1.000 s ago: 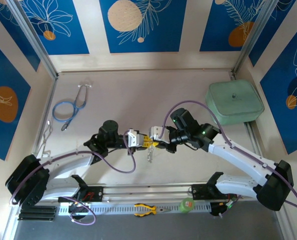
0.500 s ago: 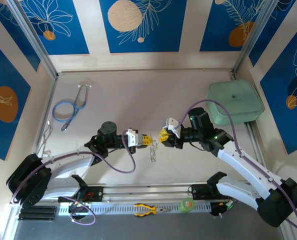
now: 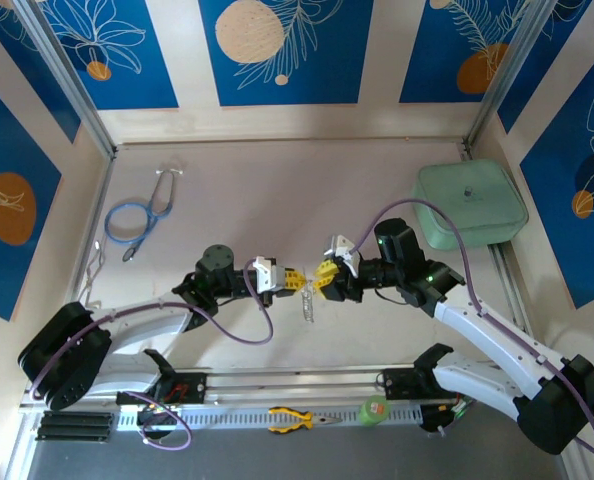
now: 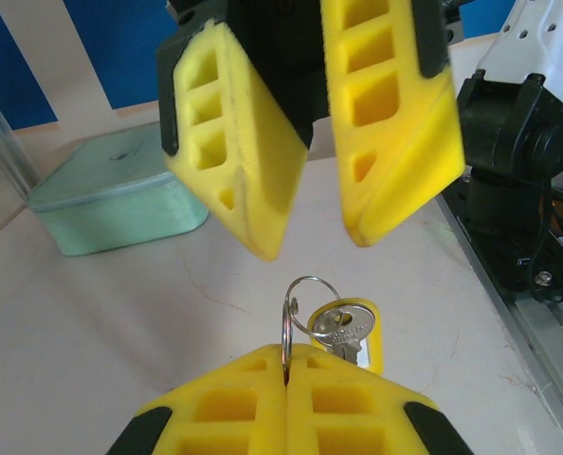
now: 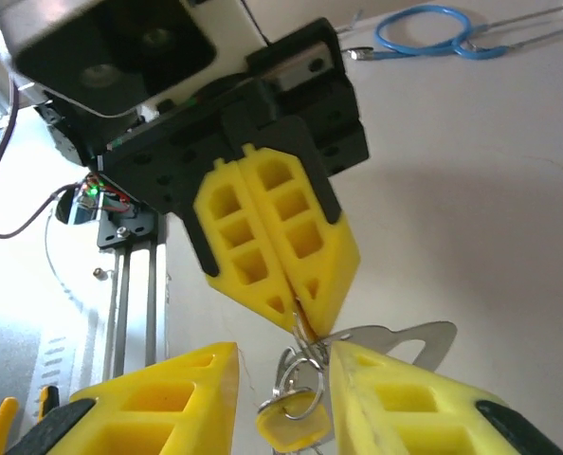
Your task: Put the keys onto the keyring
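from above: find the left gripper clamped shut on the keyring, loose links dangling well above the table. find the right gripper nose to nose with it, parted and holding nothing. judged from that, a hand-to-hand threading step, not yet finished.

from the left wrist: see the closed yellow pads at the bottom edge pinching a thin silver ring, and a key with a yellow cover hanging just beside it. seemingly through the ring already, though hard to confirm. see the other pair spread wide just above, touching nothing. keep the pinch firm and low on the ring, to leave the upper arc free.

from the right wrist: look past the open pair at the bottom to the shut pair in the middle, tips on the ring. note the yellow cap and a flat silver tab dangling beneath, and the blue stethoscope well apart on the table. come in slowly, straight along the line of the tips, and close on the key's head rather than on the ring. avoid any twist: likely to swing the hanging links or slip the thin wire out of the pads. hold the left arm steady.
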### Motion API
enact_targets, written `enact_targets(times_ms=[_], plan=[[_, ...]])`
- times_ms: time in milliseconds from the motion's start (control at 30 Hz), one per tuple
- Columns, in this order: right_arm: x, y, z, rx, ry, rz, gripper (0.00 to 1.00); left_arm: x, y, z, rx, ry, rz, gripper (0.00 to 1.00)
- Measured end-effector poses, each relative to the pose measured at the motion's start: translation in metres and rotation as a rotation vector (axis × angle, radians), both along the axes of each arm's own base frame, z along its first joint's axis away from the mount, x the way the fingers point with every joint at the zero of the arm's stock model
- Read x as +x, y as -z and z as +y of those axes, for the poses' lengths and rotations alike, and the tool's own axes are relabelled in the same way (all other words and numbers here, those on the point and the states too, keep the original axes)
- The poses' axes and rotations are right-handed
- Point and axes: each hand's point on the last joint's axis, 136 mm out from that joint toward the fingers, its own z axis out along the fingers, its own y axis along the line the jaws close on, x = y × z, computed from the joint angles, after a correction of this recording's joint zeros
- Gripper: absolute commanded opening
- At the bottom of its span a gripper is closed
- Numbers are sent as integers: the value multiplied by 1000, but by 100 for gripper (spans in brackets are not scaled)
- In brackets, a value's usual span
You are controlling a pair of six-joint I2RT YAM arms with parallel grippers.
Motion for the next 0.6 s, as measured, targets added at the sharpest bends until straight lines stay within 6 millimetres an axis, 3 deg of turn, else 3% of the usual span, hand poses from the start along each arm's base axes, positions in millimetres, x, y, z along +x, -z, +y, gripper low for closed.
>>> enact_targets(times_ms=[400,600], plan=[[1,17,-4,-30,175,376,31,6,-5,0,-16,-34,-24,0],[2,13,-1,-2,200,431,23,6,-6,0,-23,-35,-31,0]])
